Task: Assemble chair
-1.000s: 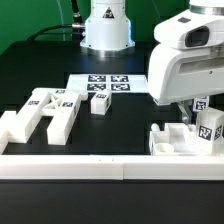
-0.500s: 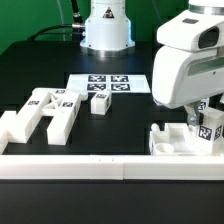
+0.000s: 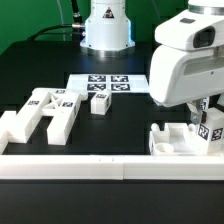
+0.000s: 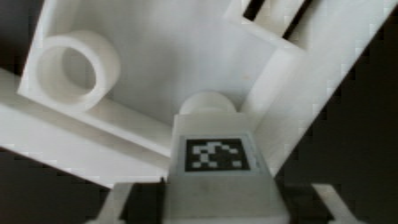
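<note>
My gripper (image 4: 222, 205) hangs low at the exterior view's right, over a chunky white chair piece with a round hole (image 3: 170, 138). A narrow upright chair piece with a marker tag (image 4: 217, 140) stands between my fingers (image 4: 125, 205), and the jaws are shut on its sides. That tagged piece (image 3: 210, 128) shows just below the white hand, with one black fingertip showing against its left side in the exterior view. The ring of the round hole (image 4: 71, 70) lies beyond the held piece in the wrist view. More chair pieces (image 3: 40, 112) lie at the exterior view's left, and a small block (image 3: 100, 100) sits apart from them.
The marker board (image 3: 105, 84) lies flat mid-table, behind the small block. A long low white rail (image 3: 100, 165) runs along the table's front edge. The arm's base (image 3: 105, 25) stands at the back.
The jaws have come in from wide open onto the tagged piece. The hand has stayed in place. The loose pieces at the left have not moved.
</note>
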### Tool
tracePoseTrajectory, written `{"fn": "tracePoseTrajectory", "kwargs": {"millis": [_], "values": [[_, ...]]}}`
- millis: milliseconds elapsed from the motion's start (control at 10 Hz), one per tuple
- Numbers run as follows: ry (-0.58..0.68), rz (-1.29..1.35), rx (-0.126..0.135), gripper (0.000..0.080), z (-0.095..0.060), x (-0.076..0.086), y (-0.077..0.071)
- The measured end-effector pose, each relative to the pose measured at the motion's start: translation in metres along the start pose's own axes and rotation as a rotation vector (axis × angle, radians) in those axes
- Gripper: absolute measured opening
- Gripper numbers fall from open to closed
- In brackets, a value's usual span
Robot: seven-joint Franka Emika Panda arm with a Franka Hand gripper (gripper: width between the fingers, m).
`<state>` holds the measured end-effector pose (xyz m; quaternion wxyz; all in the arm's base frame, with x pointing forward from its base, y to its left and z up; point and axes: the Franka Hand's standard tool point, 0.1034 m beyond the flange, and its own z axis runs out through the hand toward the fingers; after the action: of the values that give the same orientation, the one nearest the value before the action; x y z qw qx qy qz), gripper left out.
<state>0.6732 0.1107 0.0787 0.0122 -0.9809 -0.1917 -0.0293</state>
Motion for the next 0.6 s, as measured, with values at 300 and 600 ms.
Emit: {"fn": "tracePoseTrajectory", "kwargs": {"millis": [300, 600], "values": [[0.014, 0.283, 0.008, 0.0289, 0.0006, 0.0009, -0.0007], [0.012, 0.573, 0.011, 0.0291, 0.0008, 0.001, -0.002]]}}
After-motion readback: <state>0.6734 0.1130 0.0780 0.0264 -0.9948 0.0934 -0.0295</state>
